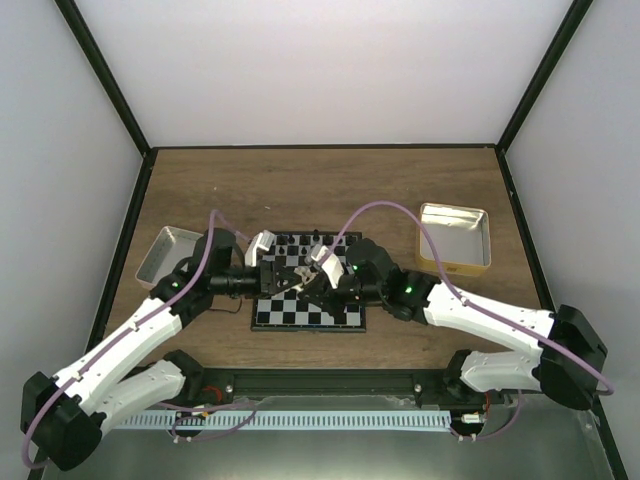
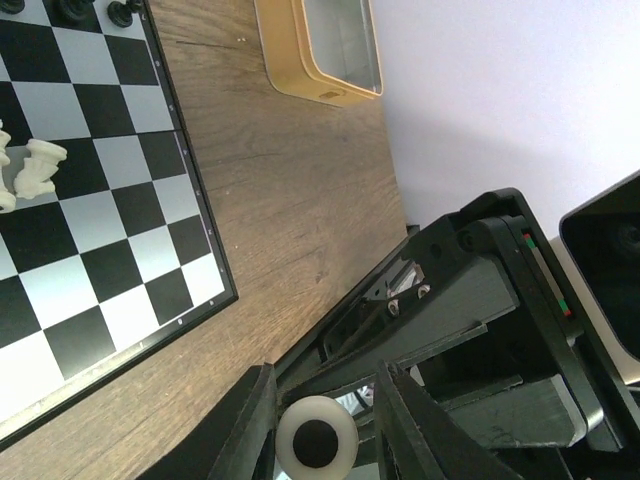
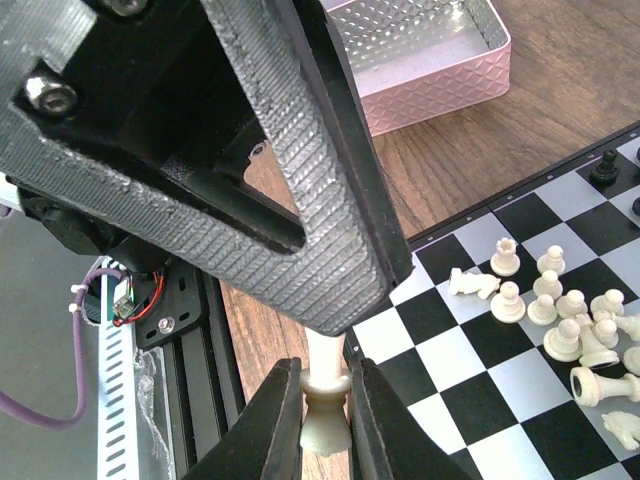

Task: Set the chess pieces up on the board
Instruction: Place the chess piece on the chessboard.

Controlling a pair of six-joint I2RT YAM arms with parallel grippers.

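Note:
Both grippers meet low over the board. My right gripper is shut on the neck of a cream-white chess piece. The piece's stem runs up under the left gripper's ribbed finger. In the left wrist view the same piece's round base sits between the jaws of my left gripper. It touches one finger, and a slim gap shows at the other. Several white pieces lie bunched mid-board, some toppled. Black pieces stand along the far row.
A silver tin tray lies left of the board and a gold-rimmed square tin lies to the right. The arms' black base rail runs along the near table edge. Purple cables arch over both wrists.

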